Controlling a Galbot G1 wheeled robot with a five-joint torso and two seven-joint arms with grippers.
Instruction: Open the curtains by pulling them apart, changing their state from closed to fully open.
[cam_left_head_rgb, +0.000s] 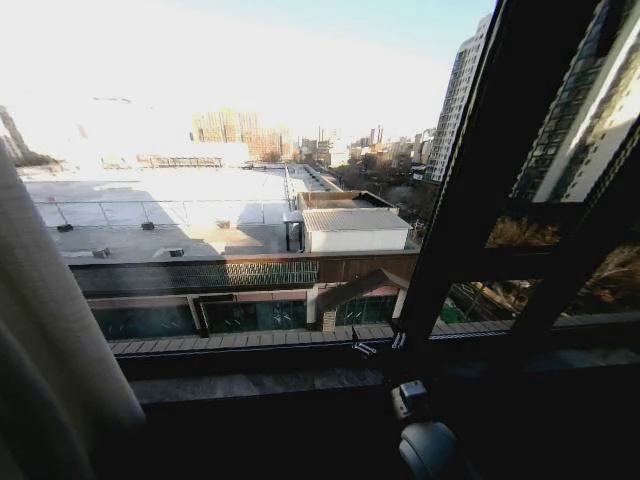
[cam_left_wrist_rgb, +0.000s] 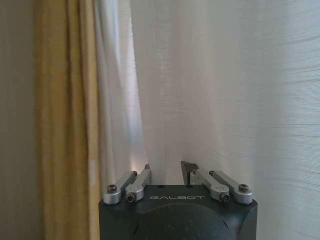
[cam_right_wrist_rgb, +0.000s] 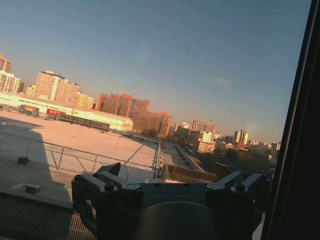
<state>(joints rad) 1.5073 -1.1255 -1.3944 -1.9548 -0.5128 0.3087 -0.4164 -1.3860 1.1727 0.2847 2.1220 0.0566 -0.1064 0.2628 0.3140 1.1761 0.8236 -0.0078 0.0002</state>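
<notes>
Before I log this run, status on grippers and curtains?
Left gripper barely open, facing sheer curtain. Right gripper open, pointed out the bare window. Curtain bunched at head view's left. Nothing obstructing.

"GALBOT" in pale capitals across the dark housing of the left tool (cam_left_wrist_rgb: 167, 172), just below the fingers, in front of the curtains (cam_left_wrist_rgb: 210, 90). Red sign on a far low building (cam_right_wrist_rgb: 65, 114) too small to read.
</notes>
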